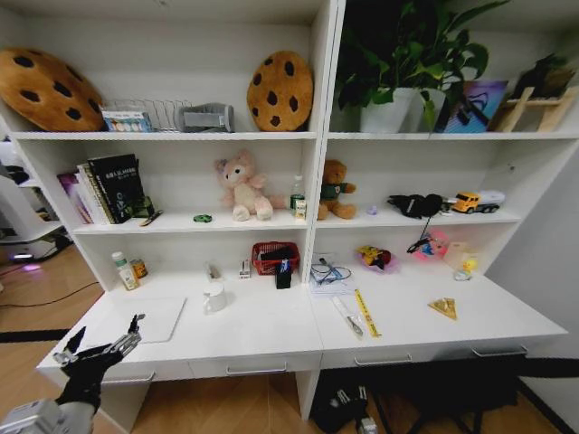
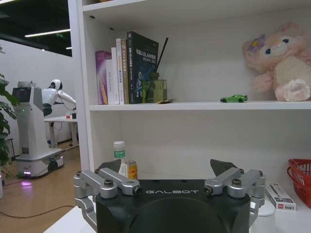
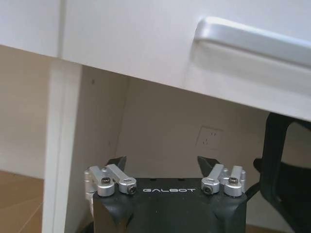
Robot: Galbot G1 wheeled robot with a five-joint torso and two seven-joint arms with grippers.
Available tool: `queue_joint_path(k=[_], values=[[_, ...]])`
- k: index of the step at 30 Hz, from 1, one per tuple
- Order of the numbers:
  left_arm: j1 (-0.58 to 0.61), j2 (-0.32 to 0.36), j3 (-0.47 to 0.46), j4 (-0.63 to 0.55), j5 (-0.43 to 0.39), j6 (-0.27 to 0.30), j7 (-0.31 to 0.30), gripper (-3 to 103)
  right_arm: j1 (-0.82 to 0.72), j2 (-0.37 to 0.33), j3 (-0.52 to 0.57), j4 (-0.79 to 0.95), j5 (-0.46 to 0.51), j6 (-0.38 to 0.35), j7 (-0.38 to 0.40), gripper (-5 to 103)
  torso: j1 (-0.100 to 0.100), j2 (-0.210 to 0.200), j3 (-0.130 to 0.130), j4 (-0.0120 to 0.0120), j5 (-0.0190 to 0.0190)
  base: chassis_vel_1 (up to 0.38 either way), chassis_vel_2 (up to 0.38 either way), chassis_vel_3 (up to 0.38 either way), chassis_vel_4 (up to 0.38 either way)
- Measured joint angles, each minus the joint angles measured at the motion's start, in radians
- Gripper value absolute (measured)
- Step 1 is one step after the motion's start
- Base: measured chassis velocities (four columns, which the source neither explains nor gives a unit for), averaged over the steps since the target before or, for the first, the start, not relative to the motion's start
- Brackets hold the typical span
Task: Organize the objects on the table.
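"GALBOT" stands in pale letters on the black body of the left gripper [image 2: 170, 187], and the same word on the black body of the right gripper [image 3: 167, 171]. The print on the book [image 2: 142, 65] spines is too small to read.

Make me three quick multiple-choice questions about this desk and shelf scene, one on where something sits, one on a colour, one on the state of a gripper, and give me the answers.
1. Where is the white mug?
A. on the table
B. on the top shelf
C. on the floor

2. What colour is the small basket at the back of the table?
A. blue
B. red
C. yellow

3. How is the left gripper?
A. shut on a pen
B. holding the mug
C. open, holding nothing

Answers: 1 A, the mug stands on the table beside the flat white board. 2 B, its mesh is red. 3 C, the fingers are spread apart near the table's left front corner with nothing between them.
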Motion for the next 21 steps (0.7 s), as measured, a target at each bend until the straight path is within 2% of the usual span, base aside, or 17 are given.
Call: queue_joint_path(k=[1, 2, 3, 4, 6, 8, 11, 13, 16, 18, 21], values=[[0.0, 0.0, 0.0, 0.0, 0.0, 0.0, 0.0, 100, -0.032, -0.01, 0.005, 0.024, -0.033, 0.014, 0.017, 88, 0.0, 0.0, 0.0, -0.0002, 0.0001, 0.0, 0.0, 0.0, 0.0], [0.0, 0.0, 0.0, 0.0, 0.0, 0.0, 0.0, 100, -0.032, -0.01, 0.005, 0.024, -0.033, 0.014, 0.017, 88, 0.0, 0.0, 0.0, -0.0002, 0.0001, 0.0, 0.0, 0.0, 0.0], [0.0, 0.0, 0.0, 0.0, 0.0, 0.0, 0.0, 100, -0.103, -0.033, 0.022, 0.088, -0.085, 0.03, 0.058, 93, 0.0, 0.0, 0.0, -0.0001, 0.0003, 0.0, 0.0, 0.0, 0.0], [0.0, 0.0, 0.0, 0.0, 0.0, 0.0, 0.0, 100, -0.154, -0.049, 0.027, 0.137, -0.079, 0.033, 0.065, 99, 0.0, 0.0, 0.0, -0.0001, 0.0, 0.0, 0.0, 0.0, 0.0], [0.0, 0.0, 0.0, 0.0, 0.0, 0.0, 0.0, 100, -0.185, -0.057, 0.029, 0.166, -0.062, 0.033, 0.066, 99, 0.0, 0.0, 0.0, -0.0002, -0.0002, 0.0, 0.0, 0.0, 0.0], [0.0, 0.0, 0.0, 0.0, 0.0, 0.0, 0.0, 100, -0.293, -0.068, 0.055, 0.267, 0.005, 0.034, 0.048, 100, 0.0, 0.0, 0.0, -0.0002, 0.0004, 0.0, 0.0, 0.0, 0.0], [0.0, 0.0, 0.0, 0.0, 0.0, 0.0, 0.0, 100, -0.38, -0.065, 0.095, 0.358, 0.039, 0.034, 0.032, 100, 0.0, 0.0, 0.0, -0.0003, 0.0001, 0.0, 0.0, 0.0, 0.0], [0.0, 0.0, 0.0, 0.0, 0.0, 0.0, 0.0, 100, -0.473, -0.061, 0.136, 0.487, 0.061, 0.032, 0.028, 100, 0.0, 0.0, 0.0, -0.0004, 0.0001, 0.0, 0.0, 0.0, 0.0], [0.0, 0.0, 0.0, 0.0, 0.0, 0.0, 0.0, 100, -0.572, -0.052, 0.192, 0.691, 0.088, -0.012, 0.033, 100, 0.0, 0.0, 0.0, -0.0003, 0.0001, 0.0, 0.0, 0.0, 0.0], [0.0, 0.0, 0.0, 0.0, 0.0, 0.0, 0.0, 100, -0.593, -0.051, 0.204, 0.745, 0.104, -0.028, 0.037, 100, 0.0, 0.0, 0.0, -0.0002, 0.0001, 0.0, 0.0, 0.0, 0.0], [0.0, 0.0, 0.0, 0.0, 0.0, 0.0, 0.0, 100, -0.659, -0.051, 0.255, 1.026, 0.159, -0.11, 0.069, 100, 0.0, 0.0, 0.0, -0.0002, 0.0001, 0.0, 0.0, 0.0, 0.0]])
